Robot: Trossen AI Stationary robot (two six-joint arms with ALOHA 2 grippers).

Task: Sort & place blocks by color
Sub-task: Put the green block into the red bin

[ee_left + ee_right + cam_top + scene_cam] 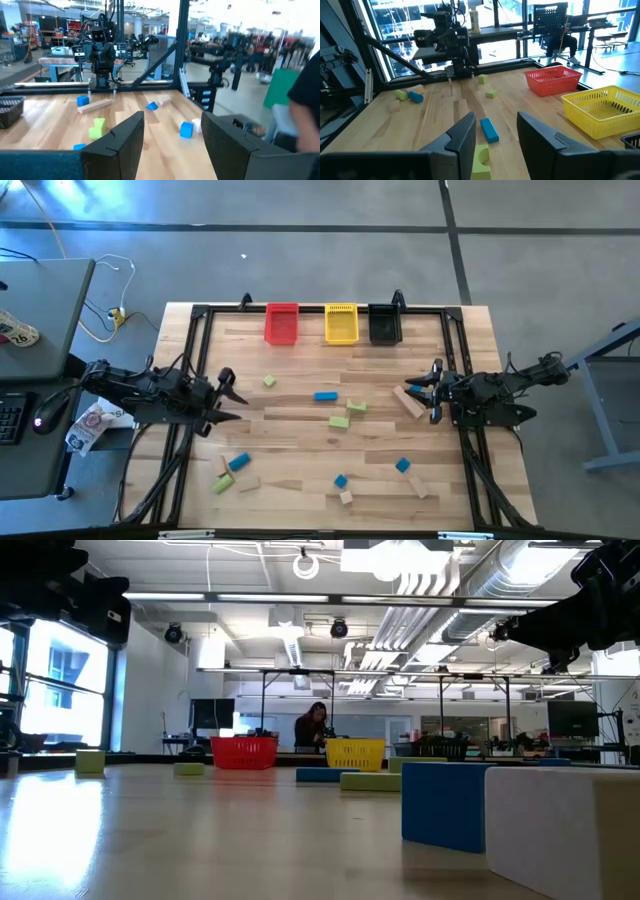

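Wooden table (300,470) carries every block loose on its top; none is in a bin, so sorting appears to be at its first step, with no block held. Nearest the front edge lie a tan cube (346,497), a blue cube (341,481), a blue triangular block, a tan bar (418,484), and, toward the front-left corner, a green bar (222,484) with a blue bar (239,462) just beside it. At mid-table lie two green blocks (347,414), a blue bar (326,395) and a lone green cube (269,381). A tan bar (408,401) lies near the right edge, just beside the right gripper (436,392), whose fingers stand apart and empty. The left gripper (227,395) is moving at the left edge, fingers likewise apart and empty. Next move calls for one gripper to descend over a nearby block, close on it and carry it to a bin. Along the far edge stand a red bin (282,324), a yellow bin (341,324) and a black bin (385,326); the first two show nothing inside, and the black bin's inside cannot be made out.
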